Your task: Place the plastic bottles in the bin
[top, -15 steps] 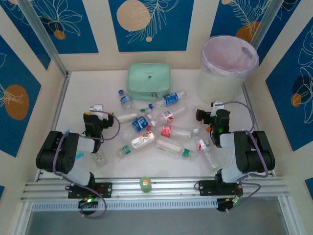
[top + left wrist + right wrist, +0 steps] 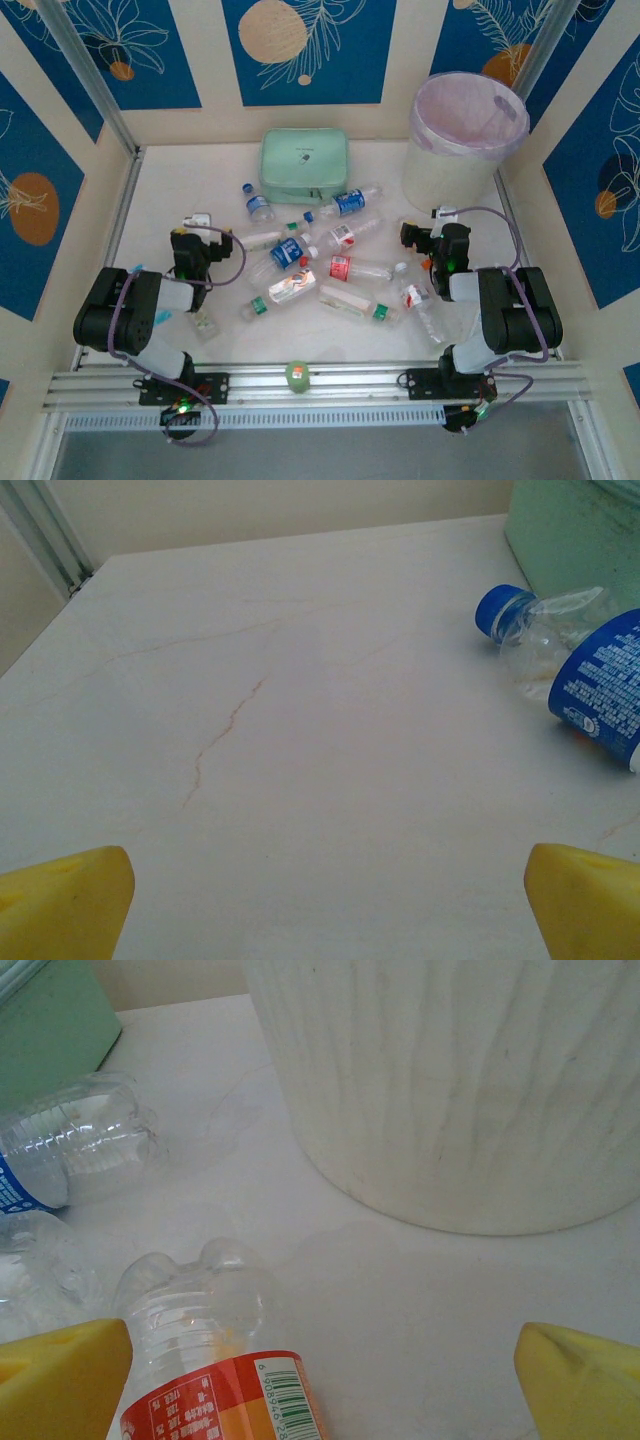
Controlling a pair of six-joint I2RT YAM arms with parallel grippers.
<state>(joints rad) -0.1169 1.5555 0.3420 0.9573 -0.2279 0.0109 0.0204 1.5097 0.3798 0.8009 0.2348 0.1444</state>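
Now | both jaws wide, empty | red-label bottle (image 2: 215,1390) by right jaws | bin (image 2: 450,1090) ahead

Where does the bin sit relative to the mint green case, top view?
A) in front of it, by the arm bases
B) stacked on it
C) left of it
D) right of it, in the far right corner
D: the bin stands in the far right corner, clearly apart from the mint green case, which lies flat at the far middle.
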